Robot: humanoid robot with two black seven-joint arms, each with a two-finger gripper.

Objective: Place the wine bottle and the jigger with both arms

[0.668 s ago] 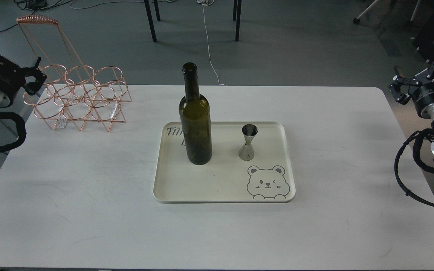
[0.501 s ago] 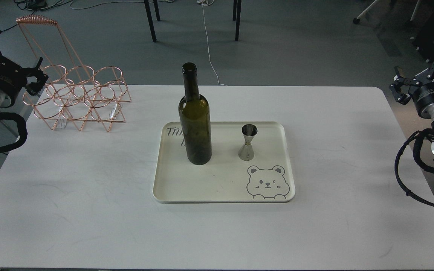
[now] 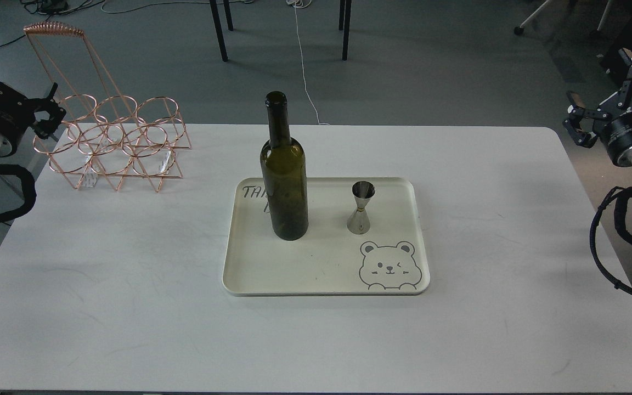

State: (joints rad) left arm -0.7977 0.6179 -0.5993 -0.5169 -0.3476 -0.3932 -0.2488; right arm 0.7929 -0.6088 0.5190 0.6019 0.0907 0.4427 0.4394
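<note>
Black two-finger left gripper hangs off the table's left edge, just beside the copper wire bottle rack; it is seen dark and small, so whether its fingers are apart or together I cannot tell, and it holds nothing. Rightward and nearer the viewer, well apart from it, the tall dark olive-green glass wine bottle stands upright on the left half of the cream rectangular tray with a bear drawing, its long axis vertical, neck up. Just right of it on the same tray stands the small shiny steel hourglass-shaped jigger, also upright and clear of the bottle. Farther right, beyond the table's right edge, the black right gripper hovers with its fingers spread and empty. Judging by sides, the left arm is nearer the bottle and the right arm nearer the jigger, each needing a long inward reach. The white table is bare around the tray; behind it lie grey floor, dark chair legs and a white cable
</note>
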